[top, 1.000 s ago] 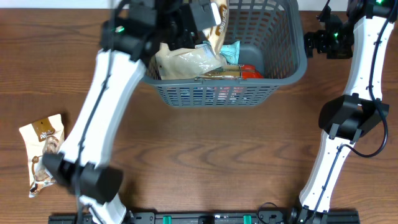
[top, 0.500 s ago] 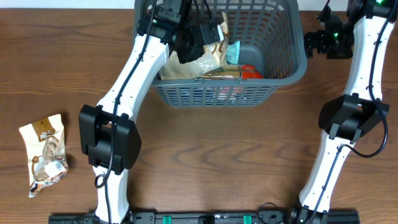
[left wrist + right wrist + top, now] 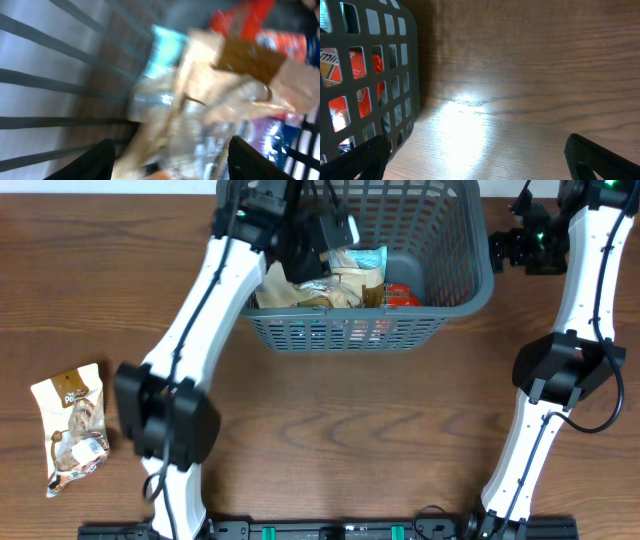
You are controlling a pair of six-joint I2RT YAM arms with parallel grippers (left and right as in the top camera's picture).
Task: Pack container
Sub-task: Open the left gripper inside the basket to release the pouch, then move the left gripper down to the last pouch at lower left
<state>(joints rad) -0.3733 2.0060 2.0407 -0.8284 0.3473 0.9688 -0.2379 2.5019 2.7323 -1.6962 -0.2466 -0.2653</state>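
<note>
Inside the container (image 3: pixel 487 275) at the far middle of the desk (image 3: pixel 400 430), my left tool (image 3: pixel 172 156) hangs open over the tan packet (image 3: pixel 352 280) (blurred, nothing looks pinched), so I should rise straight out without snagging it; my right tool (image 3: pixel 477 161) gapes empty beside the container.

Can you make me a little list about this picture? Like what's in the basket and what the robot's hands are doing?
Basket: dark grey basket at the far side of the wooden table
Inside it: beige packet, teal packet, red packet, brown-and-tan packet
Outside it: one cream snack packet, lying on the table at the left
Left gripper: open, above the packets in the basket
Right gripper: open, empty, over the table beside the basket's right wall
</note>
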